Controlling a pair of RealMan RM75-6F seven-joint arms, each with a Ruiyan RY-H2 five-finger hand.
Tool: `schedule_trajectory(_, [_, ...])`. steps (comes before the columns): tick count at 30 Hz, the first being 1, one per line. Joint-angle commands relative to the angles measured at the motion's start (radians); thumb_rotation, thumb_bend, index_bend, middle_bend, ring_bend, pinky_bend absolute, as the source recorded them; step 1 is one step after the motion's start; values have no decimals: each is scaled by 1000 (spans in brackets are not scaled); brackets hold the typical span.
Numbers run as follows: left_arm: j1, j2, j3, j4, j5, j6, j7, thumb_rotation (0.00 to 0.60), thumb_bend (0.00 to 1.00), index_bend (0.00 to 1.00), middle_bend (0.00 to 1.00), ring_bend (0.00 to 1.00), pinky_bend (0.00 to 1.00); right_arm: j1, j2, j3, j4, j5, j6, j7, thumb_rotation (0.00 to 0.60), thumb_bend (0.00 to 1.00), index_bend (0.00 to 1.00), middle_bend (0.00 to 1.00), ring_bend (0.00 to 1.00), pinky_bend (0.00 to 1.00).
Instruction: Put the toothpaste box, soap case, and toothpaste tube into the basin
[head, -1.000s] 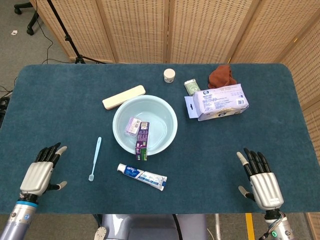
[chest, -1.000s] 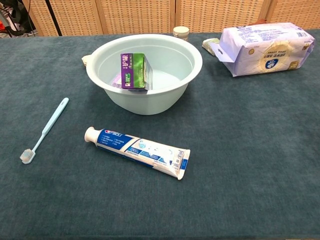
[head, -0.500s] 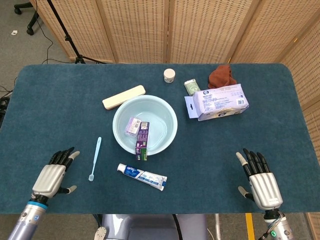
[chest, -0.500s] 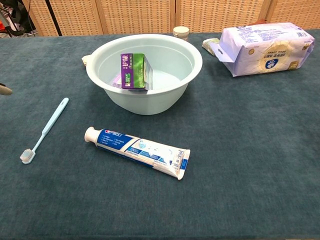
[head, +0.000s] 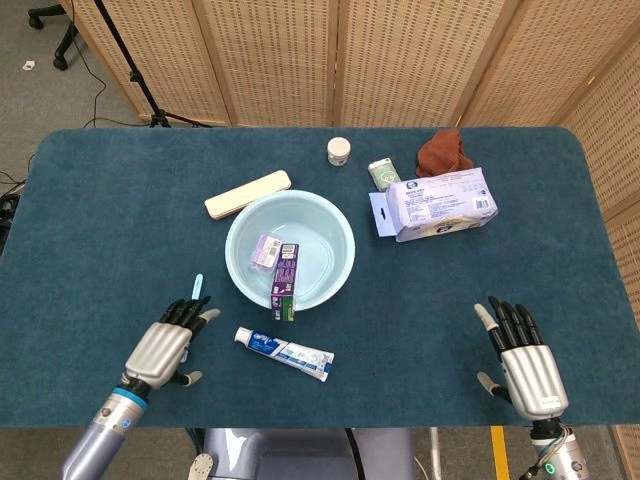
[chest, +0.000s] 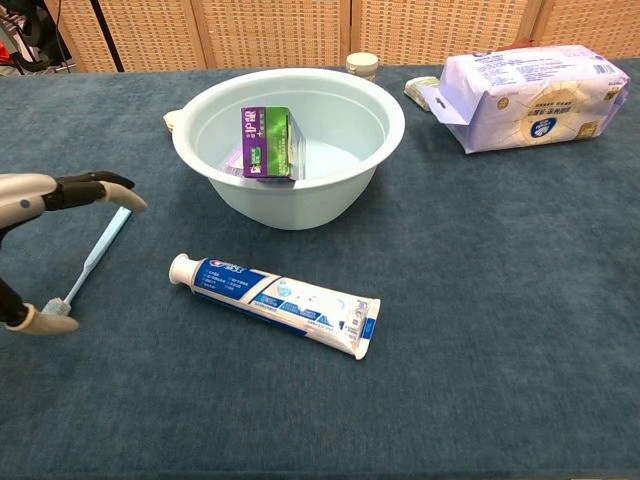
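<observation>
While the dark teal napped cloth (head: 120, 200) covers the whole table, a round pale-blue plastic basin (head: 240, 270) sits at its centre. Inside, a green-and-purple toothpaste box (chest: 265, 142) leans on the near wall, with a small lilac soap case (head: 265, 251) beside it on the left. Just near of the basin, the glossy white-and-blue toothpaste tube (chest: 275, 302) lies flat. Left of it, the left hand (head: 163, 349) hovers over a slim light-blue toothbrush (chest: 100, 245), fingers spread, holding nothing. At the near right, the right hand (head: 525, 368) is likewise spread and empty.
</observation>
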Motion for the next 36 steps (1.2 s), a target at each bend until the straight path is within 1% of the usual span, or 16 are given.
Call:
schedule_trajectory(1, [-19, -23, -10, -3, -17, -15, 28, 600, 162, 165, 0, 0, 29, 0, 1, 0, 0, 0, 0, 2, 600, 131, 0, 0, 0, 47])
schedule_trajectory(6, [-51, -62, -20, -8, -43, -34, 87, 600, 172, 183, 0, 0, 40, 0, 2, 1, -1, -1, 2, 6, 600, 131, 0, 0, 0, 47])
schedule_trajectory(14, [-78, -125, -31, 7, -99, -32, 134, 600, 179, 209, 0, 0, 51, 0, 4, 0, -3, -3, 3, 11, 600, 131, 0, 0, 0, 47])
schedule_trajectory(26, [-116, -195, -55, 47, -158, -23, 166, 600, 194, 226, 0, 1, 53, 0, 6, 2, -4, -4, 5, 17, 600, 131, 0, 0, 0, 47])
schedule_trajectory(36, [-136, -227, -53, 57, -183, -15, 180, 600, 210, 257, 0, 21, 69, -2, 10, 3, -6, -4, 10, 23, 600, 131, 0, 0, 0, 47])
